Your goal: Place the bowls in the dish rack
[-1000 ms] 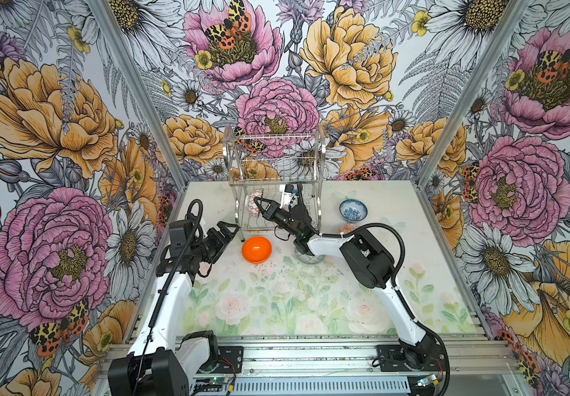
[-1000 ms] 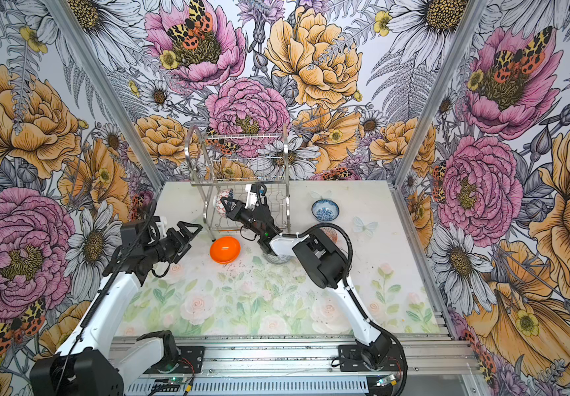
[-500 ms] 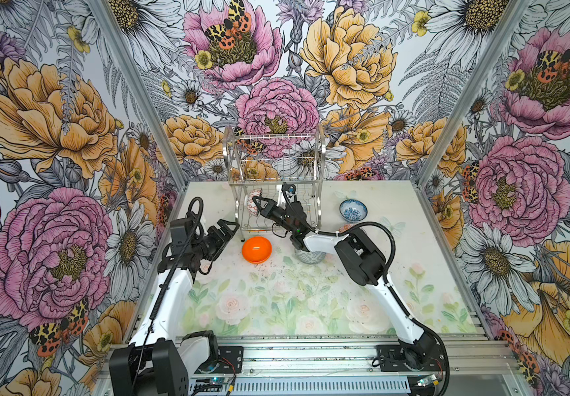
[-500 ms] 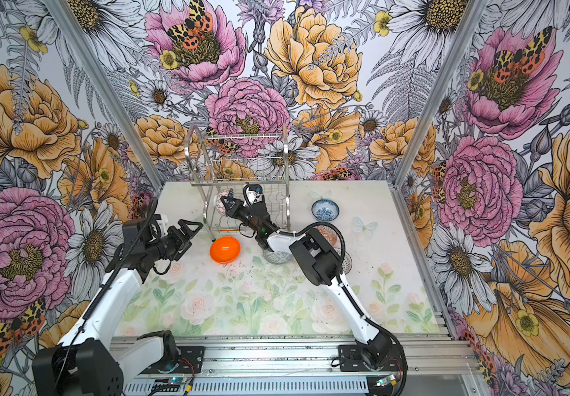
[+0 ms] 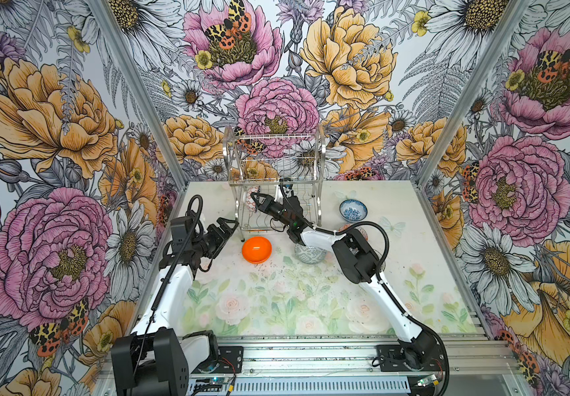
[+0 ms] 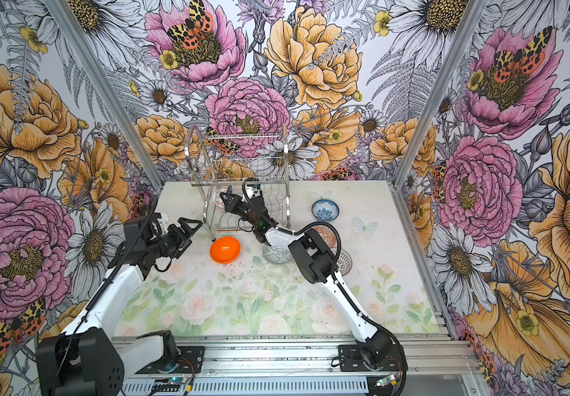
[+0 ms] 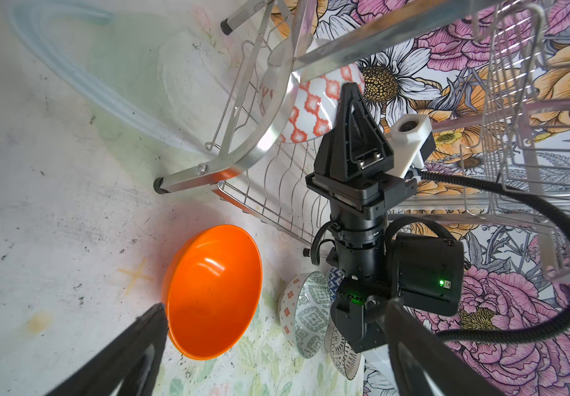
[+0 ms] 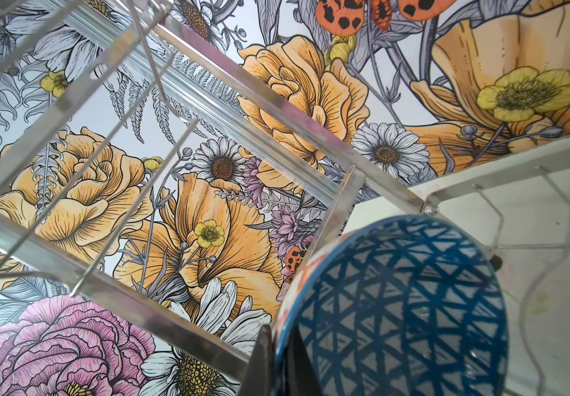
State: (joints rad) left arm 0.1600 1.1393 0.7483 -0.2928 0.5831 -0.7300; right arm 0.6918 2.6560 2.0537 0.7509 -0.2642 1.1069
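The right pincer (image 5: 255,197) is closed on the rim of a blue-latticed bowl (image 8: 396,308), orange-red outside, stood on edge at the left end of the dish rack's (image 5: 320,161) lower shelf. The left pincer (image 5: 228,227) is spread wide and empty, left of the plain orange bowl (image 5: 257,249) on the desk (image 5: 276,301).

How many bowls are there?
6: navy-lined bowl in the rack, in the right pincer; orange, grey-green, blue floral on the table; red-patterned and lattice partly behind that arm.
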